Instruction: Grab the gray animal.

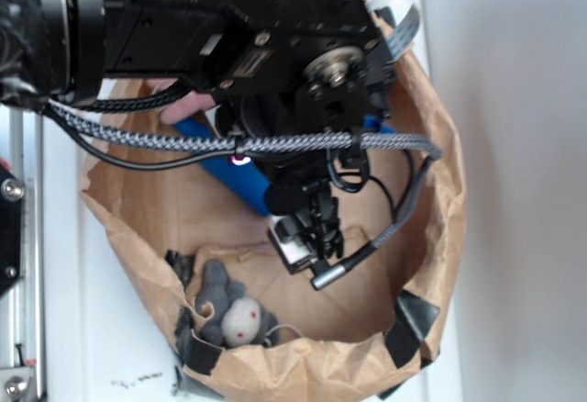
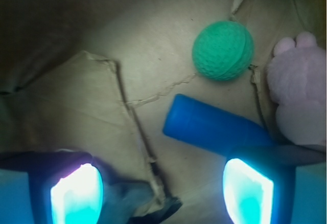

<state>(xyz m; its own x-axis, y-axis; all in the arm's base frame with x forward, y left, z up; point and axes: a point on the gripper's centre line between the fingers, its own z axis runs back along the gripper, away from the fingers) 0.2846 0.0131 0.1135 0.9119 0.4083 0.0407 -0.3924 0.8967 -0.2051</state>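
Brown crumpled paper forms the open bag (image 1: 431,145) that holds everything here. The small dark-gray plush animal with a pale round face and red dots (image 1: 234,315) lies on the bag's floor against its near wall. The robot's black hand (image 2: 162,193) hangs inside the bag, its two glowing fingers (image 2: 76,193) spread wide and holding nothing. A blue plastic cylinder (image 2: 214,128), a green dimpled ball (image 2: 223,50) and a pink plush bunny (image 2: 301,88) lie close together on the bag's floor.
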